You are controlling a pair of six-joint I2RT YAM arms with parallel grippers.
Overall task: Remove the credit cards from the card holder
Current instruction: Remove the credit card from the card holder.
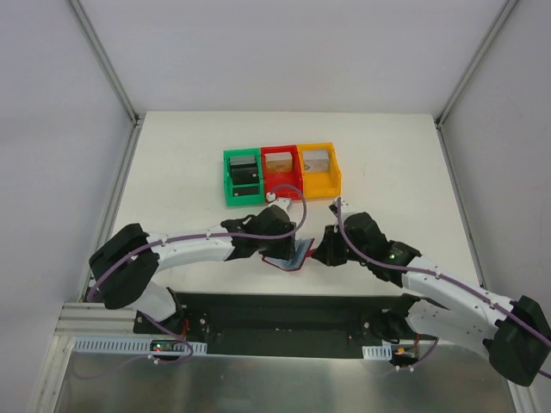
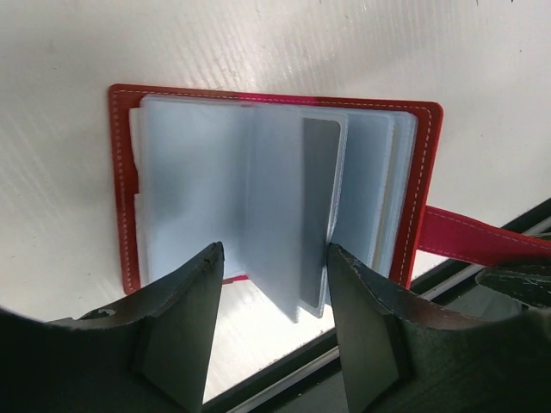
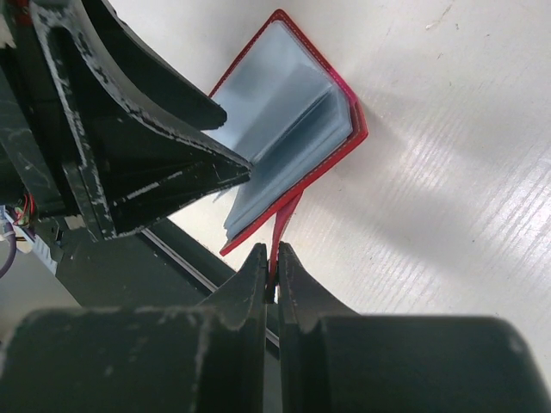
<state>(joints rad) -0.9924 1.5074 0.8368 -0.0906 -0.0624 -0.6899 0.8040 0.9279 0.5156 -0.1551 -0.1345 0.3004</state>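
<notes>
I have the left arm stretched low from its base toward the middle of the table (image 1: 172, 172), wrist bent down, and the left gripper (image 2: 274, 254) stands over the open card holder (image 2: 125, 198) with its jaws apart, straddling one upright leaf of pockets. There is a gap on the left side; on the right I cannot tell whether the finger touches. The card holder lies spread open close to the table's near edge, between the two grippers, with the credit cards (image 2: 320, 198) still in its pale pockets. From the other side the right arm comes in bent at the elbow, and the right gripper (image 3: 270, 254) is pinched tight on the holder's red snap tab (image 3: 288, 215). Beyond both wrists stand the green bin (image 1: 244, 176), red bin (image 1: 281, 170) and orange bin (image 1: 318, 169) in a row, touching one another, with the left wrist just in front of the red one.
</notes>
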